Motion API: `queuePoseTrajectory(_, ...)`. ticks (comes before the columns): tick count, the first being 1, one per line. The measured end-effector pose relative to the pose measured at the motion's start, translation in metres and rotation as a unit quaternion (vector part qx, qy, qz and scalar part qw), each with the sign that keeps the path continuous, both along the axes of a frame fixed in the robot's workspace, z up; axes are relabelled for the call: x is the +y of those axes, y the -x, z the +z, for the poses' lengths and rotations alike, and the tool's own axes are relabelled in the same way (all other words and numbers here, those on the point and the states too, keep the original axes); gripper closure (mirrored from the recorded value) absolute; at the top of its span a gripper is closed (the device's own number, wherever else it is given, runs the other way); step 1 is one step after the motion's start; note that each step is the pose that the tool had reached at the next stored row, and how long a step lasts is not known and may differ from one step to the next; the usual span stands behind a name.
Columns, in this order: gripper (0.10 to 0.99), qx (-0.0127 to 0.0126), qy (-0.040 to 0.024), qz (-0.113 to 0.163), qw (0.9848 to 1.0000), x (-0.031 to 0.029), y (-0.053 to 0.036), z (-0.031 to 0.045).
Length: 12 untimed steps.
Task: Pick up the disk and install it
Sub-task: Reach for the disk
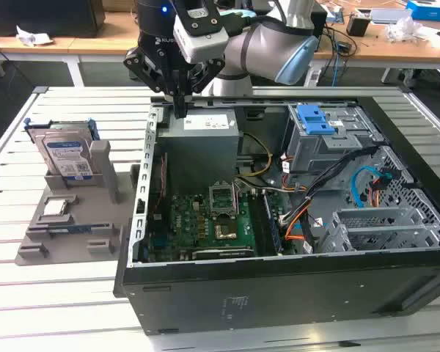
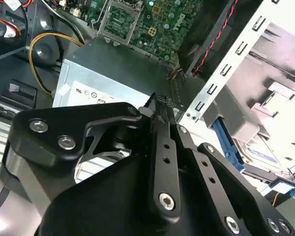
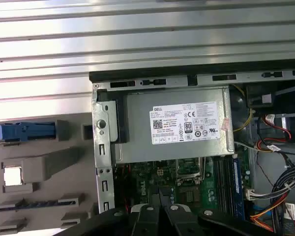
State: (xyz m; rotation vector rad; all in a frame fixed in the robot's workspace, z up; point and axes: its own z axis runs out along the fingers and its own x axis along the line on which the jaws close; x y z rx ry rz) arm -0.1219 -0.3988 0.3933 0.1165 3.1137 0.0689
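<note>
The disk (image 1: 66, 155) is a silver drive with a blue-and-white label in a blue bracket. It stands upright in a grey holder (image 1: 73, 238) on the exterior view's left, outside the computer case (image 1: 279, 293). My gripper (image 1: 180, 110) hangs over the case's rear corner by the power supply (image 1: 202, 126), well apart from the disk. Its fingers (image 2: 160, 105) are pressed together with nothing between them. The disk's blue bracket edge (image 3: 27, 132) shows in the first wrist view, and its label (image 2: 259, 151) in the second wrist view.
The open case holds a green motherboard (image 1: 205, 220), loose cables (image 1: 297, 220) and a grey drive cage topped by a blue plastic piece (image 1: 315, 119). A small square chip (image 1: 56, 207) lies on the grey holder. The slatted metal table (image 1: 51, 308) surrounds the case.
</note>
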Motion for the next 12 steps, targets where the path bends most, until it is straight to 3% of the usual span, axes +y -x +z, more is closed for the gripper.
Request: queuePoseTrajectory(12, 0.980, 0.0000, 0.0000, 0.000, 1.0000, 0.0000, 0.0289, 0.0000)
